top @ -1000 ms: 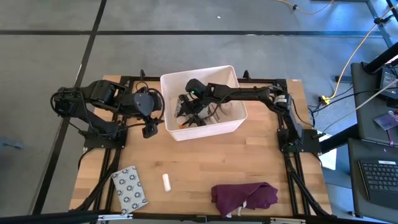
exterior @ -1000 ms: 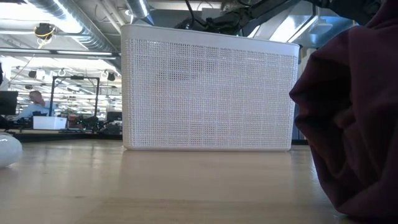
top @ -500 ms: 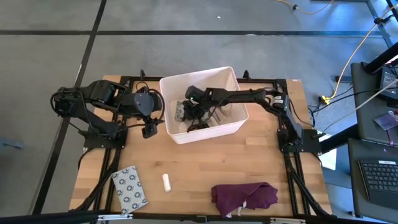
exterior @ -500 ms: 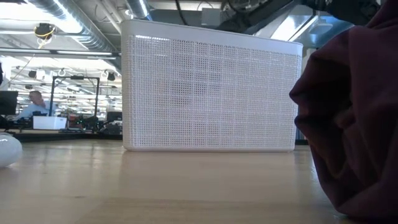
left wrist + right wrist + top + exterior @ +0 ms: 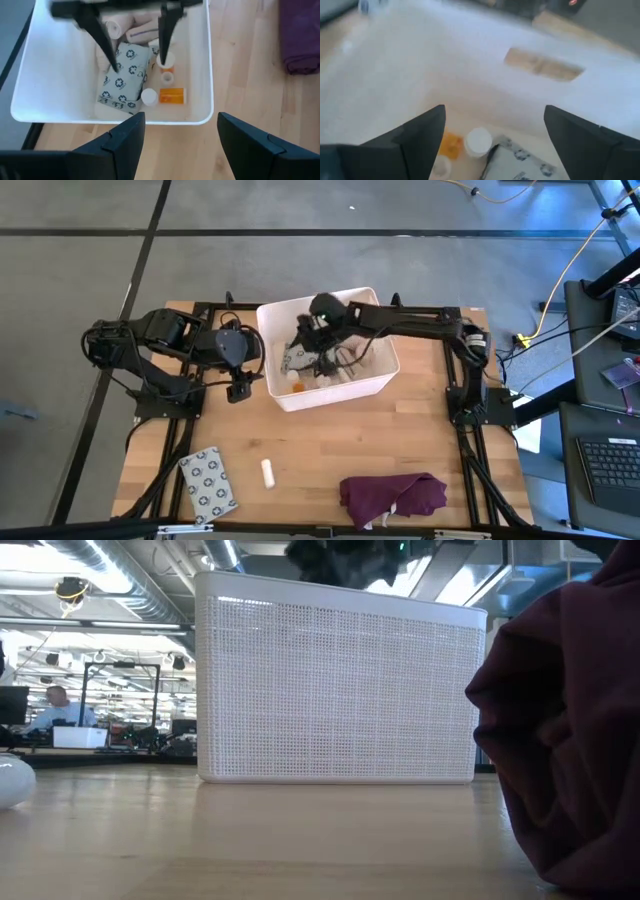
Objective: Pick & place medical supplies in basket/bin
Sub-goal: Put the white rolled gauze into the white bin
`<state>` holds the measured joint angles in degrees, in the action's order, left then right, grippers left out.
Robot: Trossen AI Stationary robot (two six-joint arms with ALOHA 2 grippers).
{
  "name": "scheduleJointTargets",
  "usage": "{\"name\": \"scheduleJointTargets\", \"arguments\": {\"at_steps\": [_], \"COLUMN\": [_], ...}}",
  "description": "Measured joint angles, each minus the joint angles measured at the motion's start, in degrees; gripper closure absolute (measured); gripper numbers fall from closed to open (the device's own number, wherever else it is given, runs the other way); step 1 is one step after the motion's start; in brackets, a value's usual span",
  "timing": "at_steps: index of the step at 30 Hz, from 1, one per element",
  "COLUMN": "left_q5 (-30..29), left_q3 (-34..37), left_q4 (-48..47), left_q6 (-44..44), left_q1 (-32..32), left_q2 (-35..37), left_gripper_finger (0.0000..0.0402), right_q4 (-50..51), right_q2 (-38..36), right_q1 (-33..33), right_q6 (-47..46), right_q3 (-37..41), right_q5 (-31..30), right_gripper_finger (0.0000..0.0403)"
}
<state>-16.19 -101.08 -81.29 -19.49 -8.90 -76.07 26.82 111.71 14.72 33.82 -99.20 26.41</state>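
The white bin (image 5: 372, 380) stands at the table's middle far part. It holds a patterned packet (image 5: 122, 80), an orange pill bottle (image 5: 171, 96) with a white cap, and beige rolls (image 5: 131, 26). My right gripper (image 5: 318, 345) hangs open above the bin's inside, touching nothing; the low view shows the right gripper (image 5: 340, 555) over the rim. My left gripper (image 5: 240, 385) waits open just left of the bin. Another patterned packet (image 5: 208, 480) and a small white roll (image 5: 268, 472) lie flat near the table's near edge.
A dark purple cloth (image 5: 392, 495) is bunched at the near right part of the table and fills the right of the low view. Bare wood lies between the bin and the near items. The bin's wall has a handle slot (image 5: 542, 65).
My right gripper has risen from low among the items in the bin to above its rim and shifted a little toward the far edge. The bin was nudged slightly toward the near edge. My left arm has kept still.
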Motion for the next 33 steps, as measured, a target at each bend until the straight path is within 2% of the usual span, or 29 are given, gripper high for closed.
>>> {"name": "scheduleJointTargets", "arguments": {"at_steps": [4,9,13,18,23,28,33], "left_q5": [-0.49,-0.66,-0.46,-0.31,-0.16,1.43,5.76], "left_q3": [0.0,-0.02,0.0,0.0,0.0,0.02,0.02], "left_q4": [0.12,0.5,0.5,0.52,0.32,0.0,-0.38], "left_q6": [2.54,4.27,6.18,10.24,19.75,28.05,35.49], "left_q1": [-1.05,-3.37,-6.17,-10.67,-15.34,-18.67,-21.07], "left_q2": [-0.14,-1.71,-3.33,-6.56,-11.45,-16.87,-22.9], "left_gripper_finger": [0.0165,0.0183,0.0201,0.0226,0.0243,0.0235,0.022], "right_q4": [2.47,12.49,15.81,19.63,19.15,15.03,13.27], "right_q2": [-5.3,-12.33,-19.21,-25.41,-30.27,-33.95,-36.19], "right_q1": [0.02,-0.29,-2.27,-8.34,-17.22,-26.18,-32.76], "right_q6": [-7.06,-12.76,-21.0,-30.13,-39.36,-48.45,-54.2], "right_q3": [-4.51,-9.59,-9.91,-4.43,3.44,9.8,13.15], "right_q5": [-0.19,-0.12,-4.16,-10.91,-19.34,-32.0,-37.73], "right_gripper_finger": [0.0063,0.0063,0.0063,0.0063,0.0063,0.0063,0.0063]}}
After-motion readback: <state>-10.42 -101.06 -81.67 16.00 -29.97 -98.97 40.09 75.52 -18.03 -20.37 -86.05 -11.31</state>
